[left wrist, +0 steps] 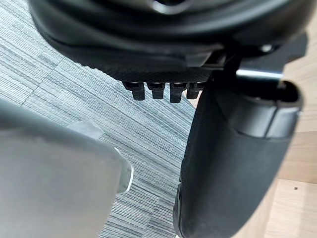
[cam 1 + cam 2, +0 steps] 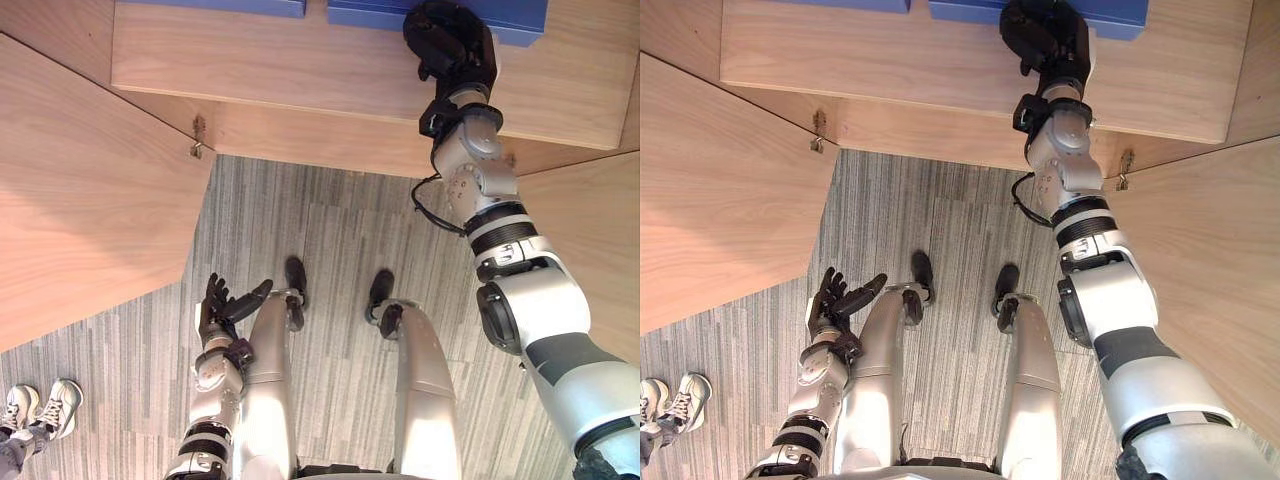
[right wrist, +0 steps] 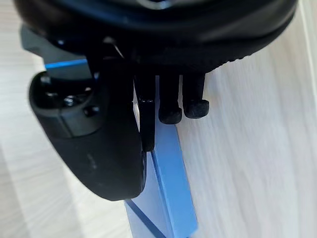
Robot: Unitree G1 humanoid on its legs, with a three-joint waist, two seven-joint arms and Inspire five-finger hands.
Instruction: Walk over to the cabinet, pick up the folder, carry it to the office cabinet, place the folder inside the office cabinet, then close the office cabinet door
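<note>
Folder (image 3: 171,198), blue, lies at the upper right of the frame on the wooden shelf (image 2: 300,60). Its edge lies beyond the curled fingers of our right hand (image 2: 450,45), which pinches it, we judge, so it cannot slip. Our left hand (image 2: 222,305) hangs open at the lower left, out of the way.

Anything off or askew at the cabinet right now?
Nothing stands out. The right hand pushes at the folder's edge on the shelf; a second folder lies square beside it. The left hand hangs open low. A person's shoes stand on the carpet, off to the left.
</note>
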